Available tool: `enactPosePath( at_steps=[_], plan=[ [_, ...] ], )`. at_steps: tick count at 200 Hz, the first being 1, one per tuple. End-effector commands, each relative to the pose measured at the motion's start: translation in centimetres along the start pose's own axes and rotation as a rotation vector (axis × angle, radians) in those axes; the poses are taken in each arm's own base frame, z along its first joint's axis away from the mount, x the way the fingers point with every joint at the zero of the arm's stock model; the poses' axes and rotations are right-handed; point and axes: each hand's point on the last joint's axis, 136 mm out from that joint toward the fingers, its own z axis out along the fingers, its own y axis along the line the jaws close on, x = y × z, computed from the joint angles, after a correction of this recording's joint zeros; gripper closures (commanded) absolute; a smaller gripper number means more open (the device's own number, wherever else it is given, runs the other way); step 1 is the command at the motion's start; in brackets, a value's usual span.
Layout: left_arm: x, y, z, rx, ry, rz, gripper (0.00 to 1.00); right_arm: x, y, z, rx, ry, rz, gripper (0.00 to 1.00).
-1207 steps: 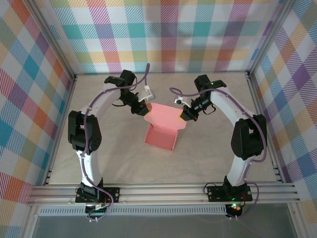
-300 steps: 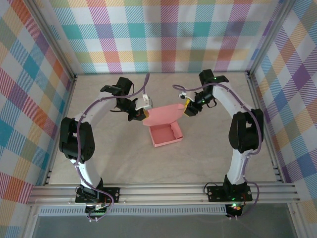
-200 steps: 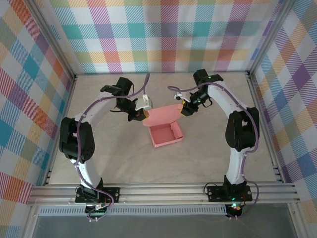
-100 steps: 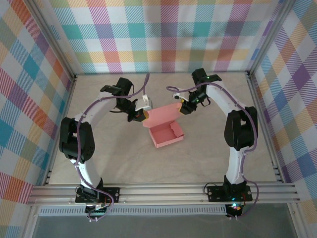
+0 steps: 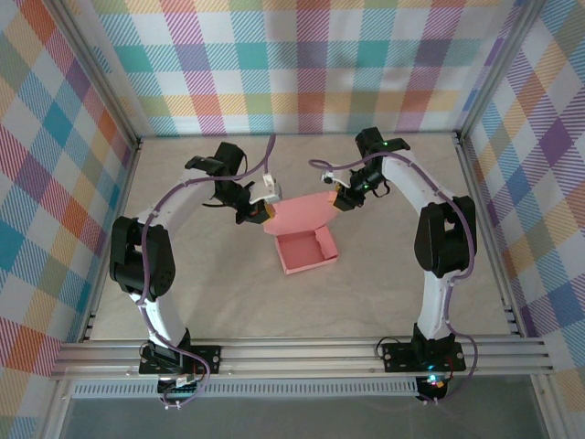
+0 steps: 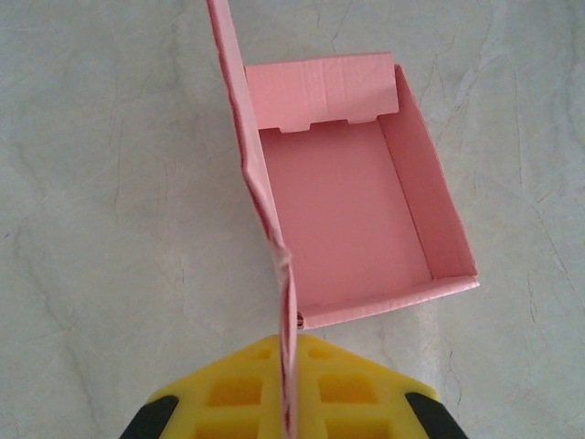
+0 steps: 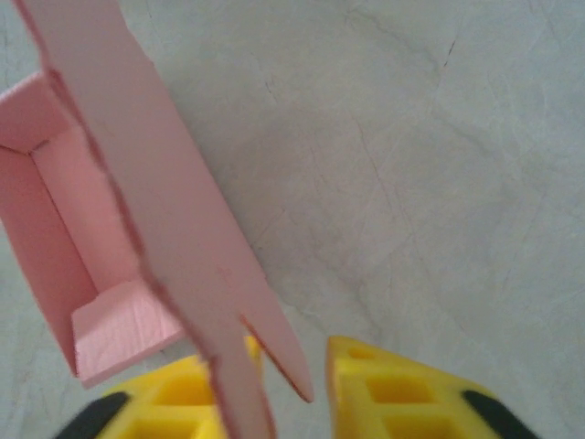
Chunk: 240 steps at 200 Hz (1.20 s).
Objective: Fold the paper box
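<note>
top view, bottom of frame upward: arm bases (image 5: 179, 357) sit on the alu rail (image 5: 302, 350) at the bottom edge; above them is bare grey marbled table (image 5: 201, 293); paper box (image 5: 308, 252) is at frame centre, on the table, btwn the two arms; tray part is open-topped, walls up, slightly rotated; lid flap (image 5: 300, 213) rises from the tray's far edge, tilted up off the table, spanning from one gripper to the other; left gripper (image 5: 260, 211) is at the flap's left end, right gripper (image 5: 339, 198) at its right end, both just above centre; plaid walls (image 5: 302, 64) are behind, across the top of frame.

left wrist cam: yellow fingers (image 6: 228, 398) at bottom centre are clenched on the lid flap, pads tight on the card; flap runs edge-on as a thin pink line from bottom centre to top; tray lies right of it, inside visible, notched wall at its upper end.

right wrist cam: yellow fingers (image 7: 393, 389) at the bottom, jaws apart; the flap's pointed corner tab hangs btwn them, in front of the frame-left pad; bare table shows btwn the tab and the frame-right pad, so it's released, not clamped; tray interior at the left edge of frame.
</note>
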Motion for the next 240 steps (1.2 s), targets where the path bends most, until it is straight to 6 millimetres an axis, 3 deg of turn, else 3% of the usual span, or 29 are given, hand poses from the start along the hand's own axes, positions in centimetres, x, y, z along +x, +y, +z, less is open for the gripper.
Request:
enactPosePath(
  at_steps=[1, 54, 64, 82, 112, 128, 148, 177, 204, 240],
  plan=[
    [-1.0, -0.5, -0.7, 0.018, -0.029, 0.015, 1.0, -0.8, 1.2, -0.5, -0.048, -0.027, -0.002, 0.76],
    [-1.1, -0.2, -0.6, 0.01, -0.033, 0.008, 1.0, -1.5, 1.0, -1.1, 0.015, -0.081, 0.003, 0.55],
    [-1.1, 0.0, -0.5, 0.0, -0.034, -0.005, 1.0, -1.8, 0.7, -1.5, 0.056, -0.109, 0.025, 0.48],
    [-1.3, 0.3, -0.5, -0.012, -0.041, -0.044, 1.0, -1.8, 0.4, -2.3, 0.137, -0.167, 0.114, 0.38],
    [-1.6, 0.1, -0.3, -0.019, -0.085, -0.059, 1.0, -1.7, 0.1, -3.4, 0.266, -0.298, 0.419, 0.36],
    [-1.8, 0.0, -0.2, 0.005, -0.099, -0.079, 1.0, -1.8, 0.8, -3.5, 0.28, -0.389, 0.601, 0.36],
    [-2.0, -0.1, 0.1, 0.037, -0.107, -0.096, 1.0, -1.2, 3.6, -1.9, 0.243, -0.426, 0.767, 0.36],
    [-1.8, -0.1, 0.5, 0.061, -0.103, -0.115, 1.0, 2.7, 5.7, 0.6, 0.381, -0.319, 0.937, 0.39],
    [-1.5, -0.1, 0.8, 0.076, -0.092, -0.127, 1.0, 5.0, 7.2, 2.3, 0.362, -0.308, 1.024, 0.41],
    [-1.0, 0.1, 1.4, 0.098, -0.071, -0.142, 1.0, 5.9, 7.8, 4.3, 0.316, -0.248, 1.05, 0.62]
  ],
)
